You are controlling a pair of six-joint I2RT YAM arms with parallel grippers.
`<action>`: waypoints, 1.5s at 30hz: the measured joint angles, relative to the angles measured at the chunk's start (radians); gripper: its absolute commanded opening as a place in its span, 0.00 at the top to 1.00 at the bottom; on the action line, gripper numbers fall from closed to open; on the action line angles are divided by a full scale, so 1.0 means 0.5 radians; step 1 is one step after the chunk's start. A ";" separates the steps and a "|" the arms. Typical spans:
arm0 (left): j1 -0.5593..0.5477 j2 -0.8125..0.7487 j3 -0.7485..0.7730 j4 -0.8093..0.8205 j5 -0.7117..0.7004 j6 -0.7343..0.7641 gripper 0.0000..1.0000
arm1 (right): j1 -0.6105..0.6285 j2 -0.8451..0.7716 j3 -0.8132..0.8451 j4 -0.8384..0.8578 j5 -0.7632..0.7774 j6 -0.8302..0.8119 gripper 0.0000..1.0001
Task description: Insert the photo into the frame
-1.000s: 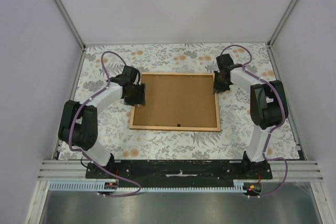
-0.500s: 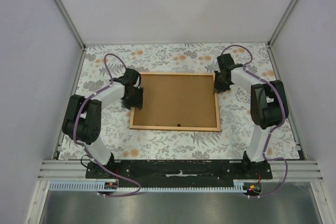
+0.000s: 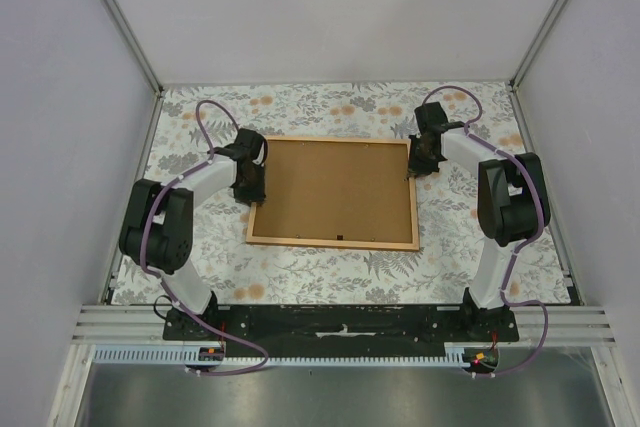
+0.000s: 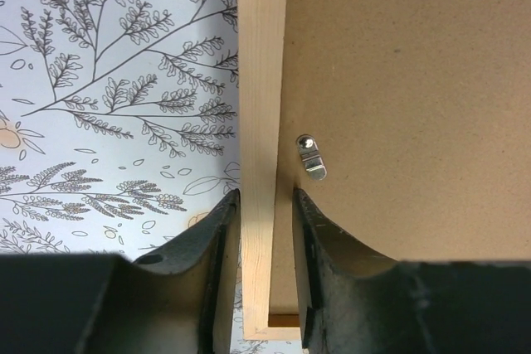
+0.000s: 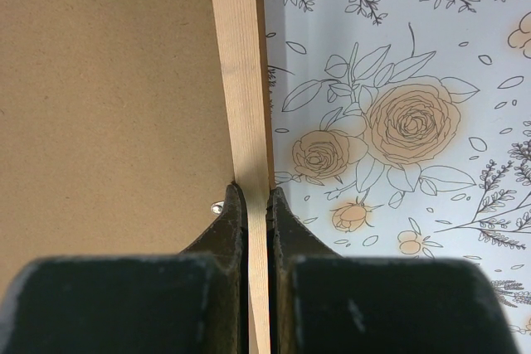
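Observation:
The frame [image 3: 335,243] lies back side up in the middle of the table, with the brown backing board [image 3: 335,190] seated in it. The photo is not in view. My left gripper [image 3: 253,179] stands over the frame's left rail [image 4: 261,80]. Its jaws straddle the rail, open, with a gap showing on the board side [image 4: 398,80]. My right gripper [image 3: 418,159] is shut on the frame's right rail [image 5: 241,64], near the far right corner. A small metal turn tab [image 4: 312,157] sits on the board just ahead of my left gripper [image 4: 265,196].
The table wears a floral cloth [image 3: 330,107]. Grey walls and metal uprights enclose it on three sides. Another metal tab [image 5: 217,207] peeks out beside my right gripper [image 5: 255,192]. The arm bases sit at the near edge.
My left arm's elbow has swung in and my left gripper has shifted slightly along the frame's left rail. The frame has barely moved. The right arm has held still.

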 measured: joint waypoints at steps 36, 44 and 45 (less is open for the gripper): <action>0.037 0.082 0.090 0.085 -0.076 -0.064 0.76 | -0.012 0.000 0.000 -0.001 -0.014 -0.003 1.00; 0.040 0.085 0.092 0.100 -0.074 -0.072 0.82 | -0.013 0.000 0.000 -0.001 -0.018 -0.003 1.00; 0.041 0.085 0.092 0.105 -0.068 -0.079 0.82 | -0.013 0.000 0.000 -0.001 -0.019 -0.002 1.00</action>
